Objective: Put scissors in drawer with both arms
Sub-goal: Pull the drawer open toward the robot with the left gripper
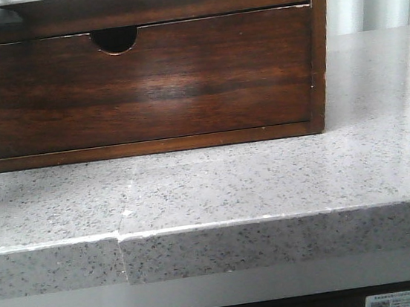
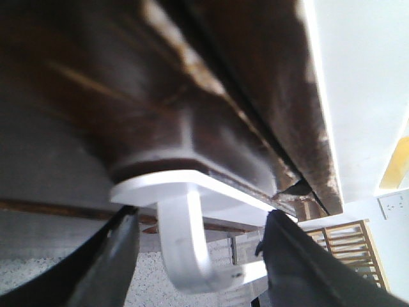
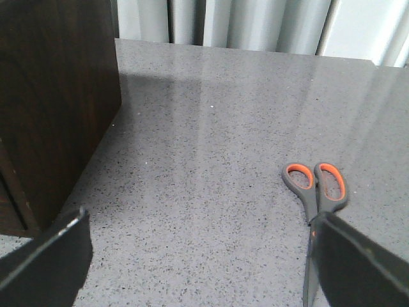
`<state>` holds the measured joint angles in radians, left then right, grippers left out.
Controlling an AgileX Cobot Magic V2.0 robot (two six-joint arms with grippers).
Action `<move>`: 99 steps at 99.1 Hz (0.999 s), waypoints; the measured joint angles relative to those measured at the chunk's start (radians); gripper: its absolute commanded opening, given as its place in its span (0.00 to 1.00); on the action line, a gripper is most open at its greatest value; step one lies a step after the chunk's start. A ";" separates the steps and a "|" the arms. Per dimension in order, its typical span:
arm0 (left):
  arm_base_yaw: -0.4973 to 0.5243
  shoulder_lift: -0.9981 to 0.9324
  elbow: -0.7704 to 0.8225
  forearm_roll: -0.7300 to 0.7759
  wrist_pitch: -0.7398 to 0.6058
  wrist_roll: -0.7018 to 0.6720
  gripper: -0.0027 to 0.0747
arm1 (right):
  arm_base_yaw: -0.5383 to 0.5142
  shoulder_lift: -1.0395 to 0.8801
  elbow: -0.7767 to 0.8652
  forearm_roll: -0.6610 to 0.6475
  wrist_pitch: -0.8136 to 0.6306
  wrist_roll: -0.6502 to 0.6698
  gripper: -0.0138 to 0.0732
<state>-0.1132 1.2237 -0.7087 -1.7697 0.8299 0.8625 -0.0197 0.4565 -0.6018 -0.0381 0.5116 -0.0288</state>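
The drawer (image 1: 137, 87) of glossy dark reddish-brown wood is seen shut in its wooden cabinet (image 1: 318, 50), its front flush with the frame and the half-round finger notch (image 1: 114, 39) cut in its top edge left uncovered. The cabinet is set on the grey speckled worktop (image 1: 268, 183), back from the front edge and reaching off the left of the front view, with bare stone left toward the right edge.

The scissors (image 3: 316, 192) are laid flat on the worktop to the right of the cabinet, well apart from its side wall. Their grey handles with orange-lined loops are turned toward the rear edge, and the blades are partly hidden behind one finger of the right gripper (image 3: 198, 256). That gripper is held with its jaws spread wide above the stone, nothing being held between them.

The left gripper (image 2: 201, 256) is likewise seen spread apart, pressed close to dark wood; a white curved hook-like part (image 2: 185, 236) is seen between its fingers without being touched by them. Which part of the cabinet is faced there cannot be told from the blurred view
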 measured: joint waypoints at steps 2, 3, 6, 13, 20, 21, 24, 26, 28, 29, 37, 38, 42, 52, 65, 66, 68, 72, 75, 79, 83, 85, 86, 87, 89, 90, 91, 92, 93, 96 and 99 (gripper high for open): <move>-0.001 0.003 -0.004 0.000 0.000 0.000 0.53 | 0.000 0.000 0.000 0.000 0.000 0.000 0.88; -0.001 0.003 -0.004 0.000 0.000 0.000 0.53 | 0.000 0.000 0.000 0.000 0.000 0.000 0.88; -0.003 0.005 -0.008 0.000 0.000 0.000 0.53 | 0.000 0.000 0.000 0.000 0.000 0.000 0.88; -0.007 0.007 -0.008 0.000 0.000 0.000 0.53 | 0.000 0.000 0.000 0.000 0.000 0.000 0.88; -0.007 0.007 -0.008 0.000 0.000 0.000 0.52 | 0.000 0.000 0.000 0.000 0.000 0.000 0.88; -0.007 0.007 -0.008 0.000 0.000 0.000 0.51 | 0.000 0.000 0.000 0.000 0.000 0.000 0.88; -0.007 0.007 -0.008 0.000 0.000 0.001 0.48 | 0.000 0.000 0.000 0.000 0.000 0.000 0.88; -0.007 0.007 -0.008 0.000 0.000 0.002 0.46 | 0.000 0.000 0.000 0.000 0.000 0.000 0.88; -0.007 0.007 -0.008 0.000 0.000 0.002 0.45 | 0.000 0.000 0.000 0.000 0.000 0.000 0.88; -0.007 0.007 -0.008 0.000 0.000 0.002 0.43 | 0.000 0.000 0.000 0.000 0.000 0.000 0.88; -0.007 0.007 -0.008 0.000 0.000 0.002 0.36 | 0.000 0.000 0.000 0.000 0.000 0.000 0.88; -0.007 0.007 -0.008 0.000 -0.002 0.002 0.34 | 0.000 0.000 0.000 0.000 0.000 0.000 0.88; -0.007 0.008 -0.008 0.000 -0.002 0.002 0.31 | 0.000 0.000 0.000 0.000 0.000 0.000 0.88; -0.007 0.008 -0.008 0.006 0.004 -0.001 0.23 | 0.000 0.000 0.000 0.000 0.000 0.000 0.88; -0.007 0.012 -0.008 -0.005 0.025 -0.030 0.15 | 0.000 0.000 0.000 0.000 0.000 0.000 0.88; -0.007 0.012 -0.008 -0.007 0.025 -0.031 0.14 | 0.000 0.000 0.000 0.000 0.000 0.000 0.88; -0.007 0.012 -0.007 -0.009 0.030 -0.035 0.13 | 0.000 0.000 0.000 0.000 0.000 0.000 0.88; -0.007 0.014 -0.005 -0.016 0.034 -0.042 0.12 | 0.000 0.000 0.000 0.000 0.000 0.000 0.88; -0.007 0.014 -0.003 -0.018 0.036 -0.044 0.11 | 0.000 0.000 0.000 0.000 0.000 0.000 0.88; -0.007 0.014 0.002 -0.024 0.041 -0.050 0.09 | 0.000 0.000 0.000 0.000 0.000 0.000 0.88; -0.007 0.014 0.010 -0.034 0.046 -0.052 0.08 | 0.000 0.000 0.000 0.000 0.000 0.000 0.88; -0.007 0.012 0.013 -0.037 0.048 -0.054 0.07 | 0.000 0.000 0.000 0.000 0.000 0.000 0.88; -0.007 0.010 0.018 -0.040 0.048 -0.056 0.07 | 0.000 0.000 0.000 0.000 0.000 0.000 0.88; -0.007 0.007 0.020 -0.044 0.048 -0.056 0.07 | 0.000 0.000 0.000 0.000 0.000 0.000 0.88; -0.007 0.002 0.028 -0.050 0.050 -0.056 0.06 | 0.000 0.000 0.000 0.000 0.000 0.000 0.88; -0.007 -0.002 0.034 -0.052 0.051 -0.058 0.06 | 0.000 0.000 0.000 0.000 0.000 0.000 0.88; -0.007 -0.005 0.037 -0.052 0.051 -0.058 0.06 | 0.000 0.000 0.000 0.000 0.000 0.000 0.88; -0.007 -0.007 0.039 -0.057 0.052 -0.058 0.05 | 0.000 0.000 0.000 0.000 0.000 0.000 0.88; -0.007 -0.013 0.046 -0.057 0.052 -0.060 0.05 | 0.000 0.000 0.000 0.000 0.000 0.000 0.88; -0.007 -0.025 0.059 -0.065 0.055 -0.062 0.04 | 0.000 0.000 0.000 0.000 0.002 0.000 0.88; -0.007 -0.040 0.074 -0.065 0.058 -0.062 0.04 | 0.000 0.000 0.000 0.000 0.002 0.000 0.88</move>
<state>-0.1198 1.1832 -0.6346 -1.8347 0.8882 0.8008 -0.0197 0.4565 -0.6018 -0.0381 0.5135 -0.0288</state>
